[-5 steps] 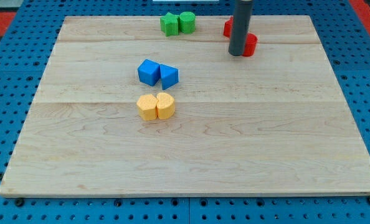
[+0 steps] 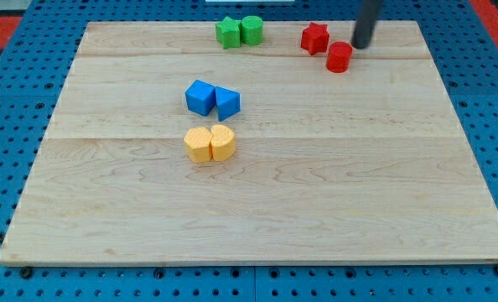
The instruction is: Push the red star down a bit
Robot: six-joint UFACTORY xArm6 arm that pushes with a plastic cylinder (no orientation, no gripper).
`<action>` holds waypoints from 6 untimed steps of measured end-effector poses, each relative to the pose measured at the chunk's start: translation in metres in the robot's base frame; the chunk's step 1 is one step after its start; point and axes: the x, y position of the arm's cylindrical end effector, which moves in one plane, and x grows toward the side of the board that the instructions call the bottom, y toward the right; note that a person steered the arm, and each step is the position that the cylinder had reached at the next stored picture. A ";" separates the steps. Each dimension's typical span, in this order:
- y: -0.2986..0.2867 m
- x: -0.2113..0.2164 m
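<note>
The red star (image 2: pixel 314 38) lies near the top edge of the wooden board (image 2: pixel 257 201), right of centre. A red cylinder (image 2: pixel 339 56) sits just below and to the right of it, close but apart. My tip (image 2: pixel 363 45) is at the view's top right, to the right of the red star and just above-right of the red cylinder, touching neither as far as I can tell.
Two green blocks (image 2: pixel 239 32) sit side by side at the top, left of the red star. Two blue blocks (image 2: pixel 212 99) sit together left of centre. Two yellow blocks (image 2: pixel 210 143) sit together just below them.
My tip has moved up and to the right, away from in front of the red blocks, uncovering the red star. The red cylinder has shifted slightly up and to the right; the other blocks have not visibly moved.
</note>
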 end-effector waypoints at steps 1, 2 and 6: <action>-0.028 -0.033; -0.078 -0.032; -0.066 -0.033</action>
